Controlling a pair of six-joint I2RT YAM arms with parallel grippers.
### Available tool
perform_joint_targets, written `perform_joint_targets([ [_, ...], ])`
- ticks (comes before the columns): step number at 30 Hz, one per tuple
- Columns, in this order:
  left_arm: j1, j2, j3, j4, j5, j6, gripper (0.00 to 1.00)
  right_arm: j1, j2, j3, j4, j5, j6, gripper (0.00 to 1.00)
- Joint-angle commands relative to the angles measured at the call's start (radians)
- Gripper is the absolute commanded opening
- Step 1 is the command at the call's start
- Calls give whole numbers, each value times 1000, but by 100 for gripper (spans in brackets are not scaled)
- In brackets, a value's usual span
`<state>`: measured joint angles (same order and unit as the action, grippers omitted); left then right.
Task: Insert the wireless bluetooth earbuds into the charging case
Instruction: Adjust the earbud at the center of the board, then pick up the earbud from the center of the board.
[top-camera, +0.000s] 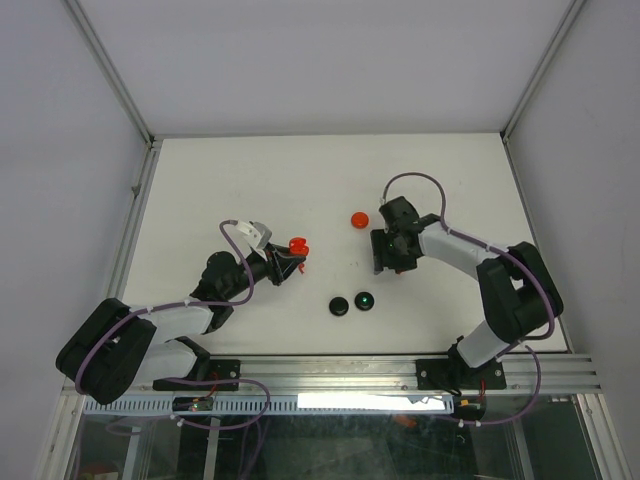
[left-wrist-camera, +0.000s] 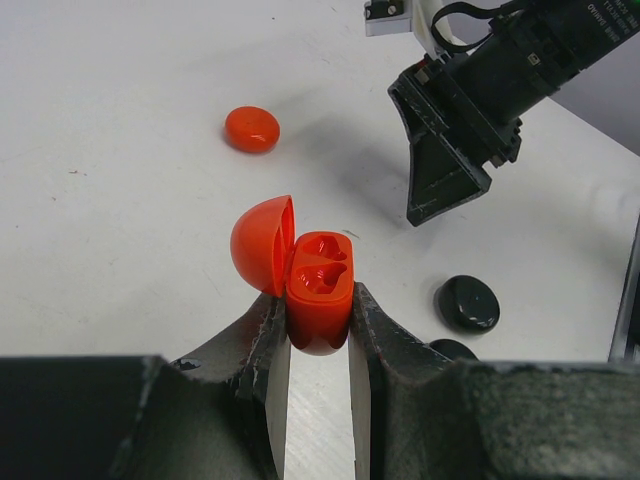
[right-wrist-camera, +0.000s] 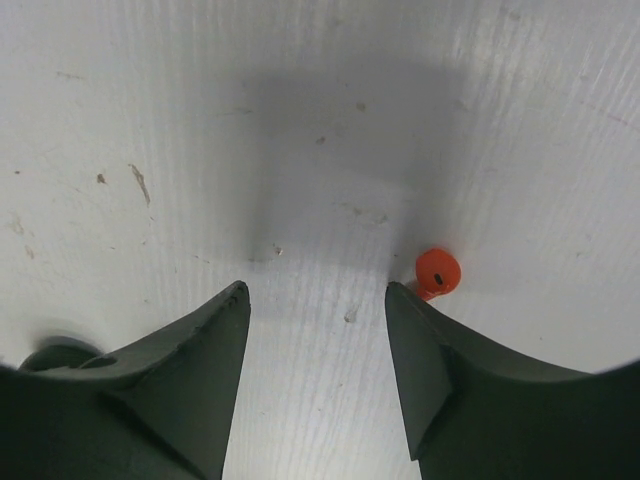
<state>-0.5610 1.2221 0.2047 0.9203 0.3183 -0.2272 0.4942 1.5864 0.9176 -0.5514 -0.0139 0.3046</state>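
Gripping the open red charging case (left-wrist-camera: 320, 278) in the clenched left hand (left-wrist-camera: 318, 300), left of centre, sockets empty. Hovering released over the counter (top-camera: 250, 180) with the right hand (right-wrist-camera: 317, 292), nearer to the red earbud (right-wrist-camera: 437, 270): just outside one fingertip, not between, stem tucked toward it

Gap in right tool (right-wrist-camera: 316, 300) free — red earbud (right-wrist-camera: 437, 271) alongside.

A red disc (top-camera: 358, 219) and two black discs (top-camera: 340, 306) lie on the white table (top-camera: 230, 170)
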Motion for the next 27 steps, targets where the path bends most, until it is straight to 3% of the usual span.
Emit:
perform_joint_targets([
  [1, 9, -3, 15, 45, 25, 8, 0, 4, -96, 4, -18, -5, -14, 59],
  [11, 9, -7, 15, 44, 35, 10, 0, -36, -90, 20, -46, 183, 10, 55],
  [27, 9, -2, 18, 53, 76, 14, 0, -58, 23, 28, 6, 177, -11, 35],
])
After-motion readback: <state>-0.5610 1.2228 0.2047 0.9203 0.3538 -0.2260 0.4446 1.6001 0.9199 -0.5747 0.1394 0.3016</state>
